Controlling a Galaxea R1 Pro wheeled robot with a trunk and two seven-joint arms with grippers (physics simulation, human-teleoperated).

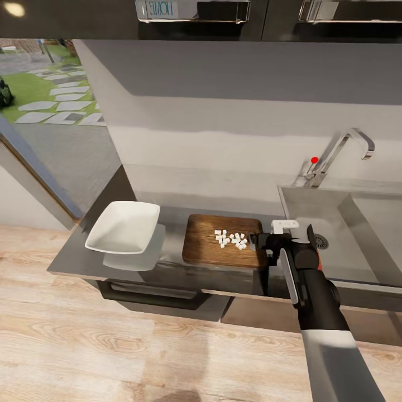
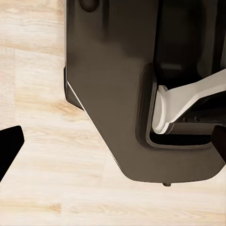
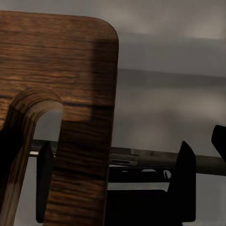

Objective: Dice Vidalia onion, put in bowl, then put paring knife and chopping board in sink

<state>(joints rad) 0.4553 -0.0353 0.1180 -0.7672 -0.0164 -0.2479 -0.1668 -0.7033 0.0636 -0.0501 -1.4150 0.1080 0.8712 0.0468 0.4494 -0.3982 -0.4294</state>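
Observation:
The brown chopping board (image 1: 209, 243) lies on the grey countertop (image 1: 72, 258), with several small white onion dice (image 1: 231, 239) in a loose heap on its right half. To its left sits the white squarish bowl (image 1: 124, 225), with nothing in it. My right gripper (image 1: 258, 243) is at the board's right end, by the sink (image 1: 357, 245). In the right wrist view the slotted end of the board (image 3: 80, 84) is close up, and the right gripper (image 3: 115, 150) has its dark fingers (image 3: 186, 174) wide apart. I cannot make out the paring knife. My left gripper (image 2: 113, 146) hangs open over the floor.
The chrome tap (image 1: 340, 148) with its red knob (image 1: 314, 159) stands behind the sink. Dark upper cabinets (image 1: 223, 17) hang overhead. A window (image 1: 50, 84) opens onto a garden at the left. Wood plank floor (image 1: 111, 346) runs in front of the counter. My dark base (image 2: 122, 84) is under the left wrist.

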